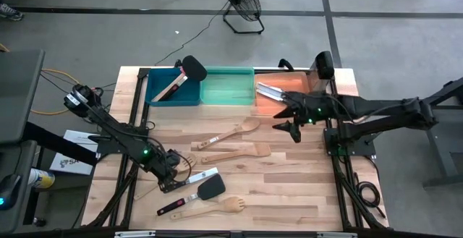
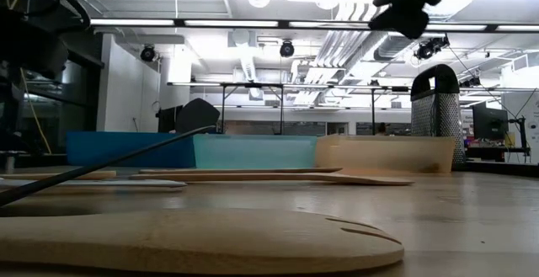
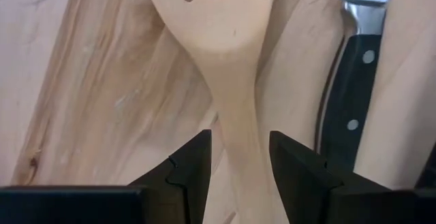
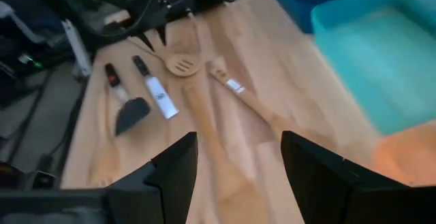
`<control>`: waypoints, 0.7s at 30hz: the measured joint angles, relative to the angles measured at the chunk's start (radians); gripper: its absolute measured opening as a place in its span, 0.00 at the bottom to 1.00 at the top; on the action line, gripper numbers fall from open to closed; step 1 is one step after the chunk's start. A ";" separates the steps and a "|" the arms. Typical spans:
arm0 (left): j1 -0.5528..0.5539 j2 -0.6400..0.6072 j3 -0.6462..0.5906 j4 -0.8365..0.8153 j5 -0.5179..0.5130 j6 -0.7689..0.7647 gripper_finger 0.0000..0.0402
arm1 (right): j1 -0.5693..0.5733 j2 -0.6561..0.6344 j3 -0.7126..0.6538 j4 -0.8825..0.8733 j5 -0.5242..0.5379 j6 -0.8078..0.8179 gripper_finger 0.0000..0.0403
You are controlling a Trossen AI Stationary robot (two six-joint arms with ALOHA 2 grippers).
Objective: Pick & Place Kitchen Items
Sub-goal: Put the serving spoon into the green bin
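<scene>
The left gripper (image 1: 172, 173) is down at the near left of the table (image 1: 289, 187), its two fingers (image 3: 194, 159) apart with the handle of a slotted wooden spoon (image 3: 225, 67) running between them. They straddle the neck just below the bowl, and from here I cannot tell whether they touch the wood yet. Just beside the spoon lies a black-handled knife (image 3: 351, 108), with rivets in the handle and a pale sleeve over the blade.

I'd say the spoon handles easily: light, stiff, dry wood with enough grain to hold against the pads. The neck is narrow and rounded, so it could roll or pivot if pinched alone; a hold a little nearer the bowl looks steadier, since the bowl end would droop less. The knife sits close enough that a wide closing stroke may nudge it.

The right gripper (image 1: 293, 122) hangs over the far right of the table by the orange bin (image 1: 289, 97), jaws apart and holding nothing. More utensils lie between the arms: a long wooden spoon, a flat-ended wooden spatula, a black turner (image 1: 211, 189) and a wooden fork (image 1: 233, 204). A knife blade already rests in the orange bin, and a black turner head pokes from the blue bin (image 1: 173, 93).
</scene>
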State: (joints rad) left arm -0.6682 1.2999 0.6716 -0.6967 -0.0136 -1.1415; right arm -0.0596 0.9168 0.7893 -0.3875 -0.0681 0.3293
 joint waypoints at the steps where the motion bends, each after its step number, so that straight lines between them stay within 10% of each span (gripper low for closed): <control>1: 0.000 0.000 0.000 0.003 0.001 -0.009 0.36 | 0.017 -0.015 -0.032 0.024 0.005 0.023 0.50; 21: 0.000 0.058 0.000 0.026 -0.018 -0.083 0.36 | 0.211 -0.046 -0.202 0.199 0.175 0.014 0.50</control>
State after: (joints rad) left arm -0.6678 1.3574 0.6716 -0.6704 -0.0313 -1.2240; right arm 0.1509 0.8711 0.5869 -0.1886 0.1066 0.3431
